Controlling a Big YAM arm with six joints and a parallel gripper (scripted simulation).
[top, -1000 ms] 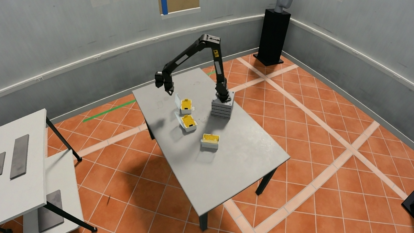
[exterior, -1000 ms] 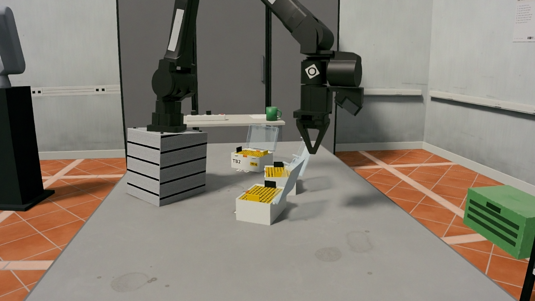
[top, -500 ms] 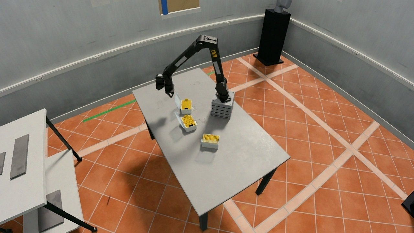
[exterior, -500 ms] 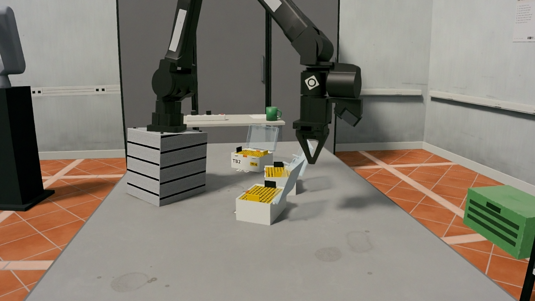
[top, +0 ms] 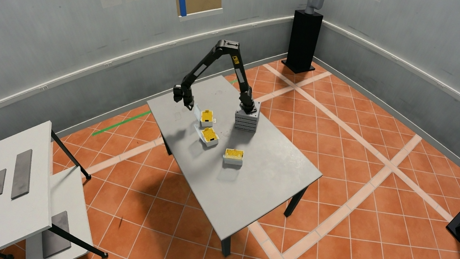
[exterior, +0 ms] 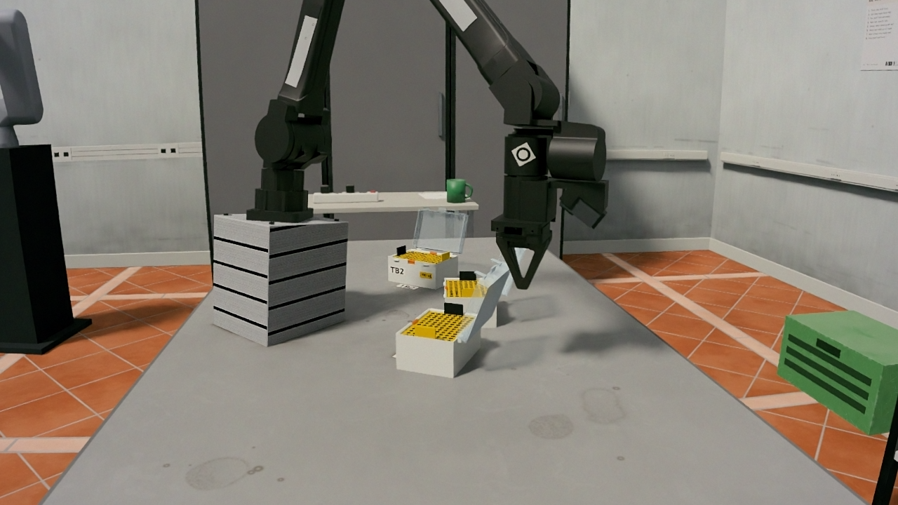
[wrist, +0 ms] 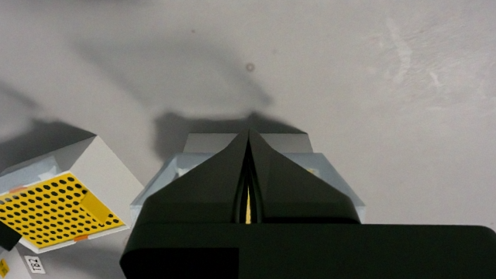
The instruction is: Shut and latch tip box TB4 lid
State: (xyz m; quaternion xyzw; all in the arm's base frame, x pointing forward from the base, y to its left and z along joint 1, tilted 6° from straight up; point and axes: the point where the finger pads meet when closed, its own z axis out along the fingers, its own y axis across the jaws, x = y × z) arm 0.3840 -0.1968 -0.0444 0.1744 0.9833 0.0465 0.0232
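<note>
Three white tip boxes with yellow racks stand on the grey bench, all with clear lids open. My gripper [top: 189, 105] [exterior: 520, 283] [wrist: 248, 139] is shut and empty. It points down just behind the raised lid [wrist: 329, 178] of one end box [top: 206, 117] [exterior: 437, 342]. I cannot tell whether it touches the lid. That box's label is not readable. The middle box [top: 210, 136] [exterior: 464, 288] [wrist: 58, 209] sits turned beside it. The box at the other end [top: 233, 156] [exterior: 414, 266] reads TB2, with its lid upright. No TB4 label is visible.
The arm's grey base block [top: 247, 120] [exterior: 279, 276] stands at the bench edge beside the boxes. A green crate [exterior: 841, 370] sits off the bench to one side. White side tables [top: 22, 180] and a black pedestal [top: 302, 38] stand away from the bench.
</note>
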